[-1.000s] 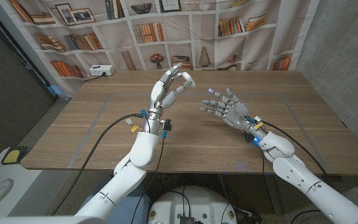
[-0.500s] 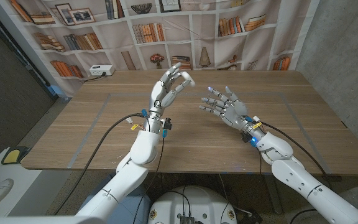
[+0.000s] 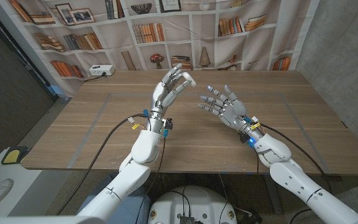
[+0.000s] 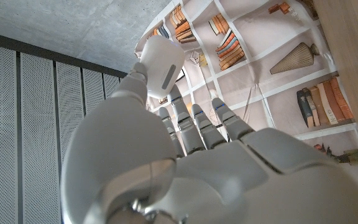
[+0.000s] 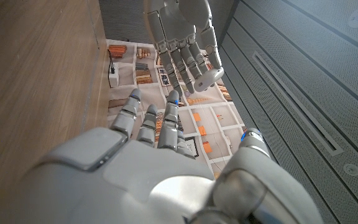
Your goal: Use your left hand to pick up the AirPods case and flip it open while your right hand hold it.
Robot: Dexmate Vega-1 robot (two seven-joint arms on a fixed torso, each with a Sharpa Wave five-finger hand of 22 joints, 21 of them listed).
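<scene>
My left hand (image 3: 169, 87) is raised above the middle of the wooden table (image 3: 104, 124), fingers pointing up. It pinches a small white AirPods case (image 3: 188, 79) at its fingertips. In the left wrist view the case (image 4: 163, 62) sits closed between the thumb and the fingers of that hand (image 4: 185, 168). My right hand (image 3: 222, 106) hovers a short way to the right of the case, fingers spread, holding nothing. In the right wrist view the right hand (image 5: 148, 168) faces the left hand (image 5: 179, 31), with the case (image 5: 207, 78) at that hand's fingertips. A gap separates the right fingers from the case.
A white power strip (image 3: 98, 70) lies at the table's back left corner. A bookshelf-printed backdrop (image 3: 229, 25) hangs behind the table. Black cables (image 3: 104, 134) run along both forearms over the tabletop.
My right hand has drifted a little to the left and up, closer to the case. The left hand has kept its hold and barely moved.
</scene>
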